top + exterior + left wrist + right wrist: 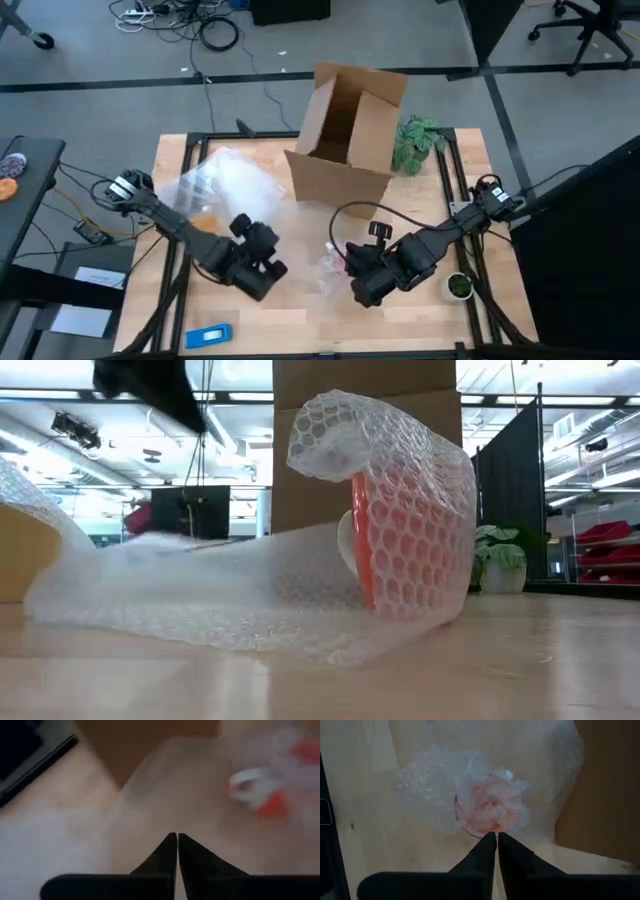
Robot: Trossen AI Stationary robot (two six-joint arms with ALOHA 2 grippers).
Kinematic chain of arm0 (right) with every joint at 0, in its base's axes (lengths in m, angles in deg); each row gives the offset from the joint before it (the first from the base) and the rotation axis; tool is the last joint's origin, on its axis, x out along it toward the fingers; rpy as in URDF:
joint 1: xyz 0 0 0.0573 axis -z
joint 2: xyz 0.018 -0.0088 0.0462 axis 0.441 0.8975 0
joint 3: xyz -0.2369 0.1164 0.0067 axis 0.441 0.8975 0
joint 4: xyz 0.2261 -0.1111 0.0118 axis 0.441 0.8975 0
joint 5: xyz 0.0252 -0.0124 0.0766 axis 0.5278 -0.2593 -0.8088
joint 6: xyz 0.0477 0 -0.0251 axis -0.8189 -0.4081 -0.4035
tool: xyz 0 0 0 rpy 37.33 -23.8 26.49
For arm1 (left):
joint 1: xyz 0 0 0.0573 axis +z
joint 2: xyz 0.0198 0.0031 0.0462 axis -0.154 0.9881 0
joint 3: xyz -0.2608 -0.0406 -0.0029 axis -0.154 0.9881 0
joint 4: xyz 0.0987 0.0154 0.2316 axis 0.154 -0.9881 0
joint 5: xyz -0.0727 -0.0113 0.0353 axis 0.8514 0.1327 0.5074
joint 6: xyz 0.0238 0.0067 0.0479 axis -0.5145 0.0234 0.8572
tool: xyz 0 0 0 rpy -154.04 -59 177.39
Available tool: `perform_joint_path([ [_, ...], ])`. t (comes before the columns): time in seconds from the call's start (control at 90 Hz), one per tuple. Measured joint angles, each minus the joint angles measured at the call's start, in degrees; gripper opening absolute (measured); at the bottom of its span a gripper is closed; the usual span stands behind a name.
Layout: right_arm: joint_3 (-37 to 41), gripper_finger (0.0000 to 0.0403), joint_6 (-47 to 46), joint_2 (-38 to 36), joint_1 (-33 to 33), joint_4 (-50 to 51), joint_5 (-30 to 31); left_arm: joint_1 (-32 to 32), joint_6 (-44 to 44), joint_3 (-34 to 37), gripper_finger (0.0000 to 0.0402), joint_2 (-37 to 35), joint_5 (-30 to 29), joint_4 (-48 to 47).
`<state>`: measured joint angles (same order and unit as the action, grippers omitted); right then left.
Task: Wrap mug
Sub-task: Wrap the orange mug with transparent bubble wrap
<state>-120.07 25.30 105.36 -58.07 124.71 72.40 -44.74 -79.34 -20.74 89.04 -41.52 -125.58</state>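
The orange mug lies on its side on the table, covered by clear bubble wrap. In the low view the wrap arches over the mug and trails away flat across the table. The wrapped mug sits in the middle of the table. My right gripper is shut, with its fingertips right at the near edge of the bundle. My left gripper is shut and hovers to the left of the mug, apart from it. My right gripper has its shut fingertips at the edge of the wrapped mug, coming at it slanting down from the table's right. Whether the tips touch the wrap I cannot tell.
An open cardboard box stands at the far middle, with a green plant beside it. More bubble wrap lies at the far left. A small green round object sits at the right and a blue item lies near the front edge.
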Motion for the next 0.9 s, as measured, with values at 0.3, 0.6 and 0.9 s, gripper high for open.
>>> perform_joint_path([
  [0.3,5.67,0.0000,-0.72,-0.07,0.43,-2.84,-1.38,0.61,-9.29,4.18,0.0011,-0.04,-3.95,-6.85],
  [0.6,10.46,0.0000,-0.54,-0.04,1.54,-8.55,-3.46,7.63,-22.44,15.33,0.0094,0.00,1.29,-0.40],
  [0.9,10.44,0.0000,-0.38,-0.04,2.23,-8.59,-4.35,12.41,-22.60,25.26,0.0146,0.07,4.91,8.29],
])
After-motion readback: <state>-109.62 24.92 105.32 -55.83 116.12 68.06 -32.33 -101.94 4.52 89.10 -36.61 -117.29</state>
